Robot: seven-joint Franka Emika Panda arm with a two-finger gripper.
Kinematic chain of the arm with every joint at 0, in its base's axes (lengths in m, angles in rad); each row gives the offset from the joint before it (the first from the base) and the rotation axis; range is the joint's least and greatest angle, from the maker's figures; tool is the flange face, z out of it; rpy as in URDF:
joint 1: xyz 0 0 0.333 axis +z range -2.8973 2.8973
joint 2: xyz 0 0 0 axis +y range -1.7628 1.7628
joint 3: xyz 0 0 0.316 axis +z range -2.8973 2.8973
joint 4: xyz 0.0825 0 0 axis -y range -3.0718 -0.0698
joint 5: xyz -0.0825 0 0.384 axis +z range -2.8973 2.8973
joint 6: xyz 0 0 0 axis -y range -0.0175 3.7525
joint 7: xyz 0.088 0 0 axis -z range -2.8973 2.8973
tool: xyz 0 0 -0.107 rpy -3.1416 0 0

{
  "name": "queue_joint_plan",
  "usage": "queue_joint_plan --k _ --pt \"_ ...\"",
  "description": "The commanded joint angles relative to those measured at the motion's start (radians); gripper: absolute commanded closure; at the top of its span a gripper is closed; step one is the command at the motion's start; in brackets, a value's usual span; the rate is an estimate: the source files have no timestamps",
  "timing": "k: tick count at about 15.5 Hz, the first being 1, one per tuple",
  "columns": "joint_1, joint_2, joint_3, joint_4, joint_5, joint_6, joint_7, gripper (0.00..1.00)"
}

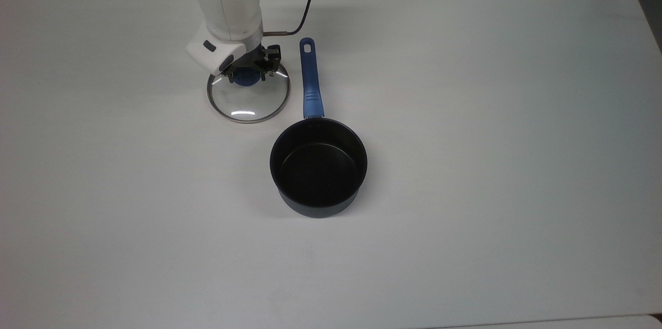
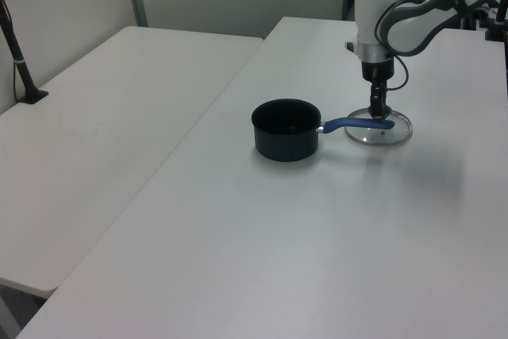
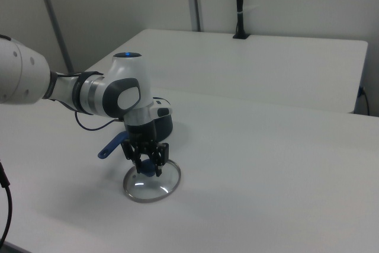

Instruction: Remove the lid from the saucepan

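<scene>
— Where's the lid [image 1: 248,97] sitting?
— Flat on the white table [image 1: 465,111], directly under the gripper [image 1: 249,71]. In the top view it lies just beside the pan's handle [image 1: 309,78], on the top view's left of it, not quite touching.
— And the gripper itself?
— It points straight down, its two fingers closed around the blue knob [image 3: 150,169] at the lid's centre; the right view shows the fingers on either side of that knob.
— The saucepan [image 1: 318,166]?
— Off from the gripper toward the top view's lower right, standing upright and uncovered, black inside showing.
— Which way does it point?
— Its long axis runs up and down in the top view: the round pot is at the lower end, and the straight blue handle reaches upward, ending level with the gripper, slot at the tip. In the left view the handle [image 2: 357,124] runs out to the left view's right, crossing in front of the lid [image 2: 379,129].
</scene>
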Motion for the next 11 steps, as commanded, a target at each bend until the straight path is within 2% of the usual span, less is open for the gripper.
queue_joint_plan --k 1,6,8,11 --pt "-0.002 -0.013 -0.008 0.056 0.000 -0.049 0.023 0.00" --pt "0.011 -0.051 -0.011 0.312 0.004 -0.344 0.033 0.00" --pt "0.056 -0.076 -0.006 0.351 0.003 -0.384 0.113 0.00" --pt "0.129 -0.143 -0.014 0.354 0.003 -0.401 0.254 0.00"
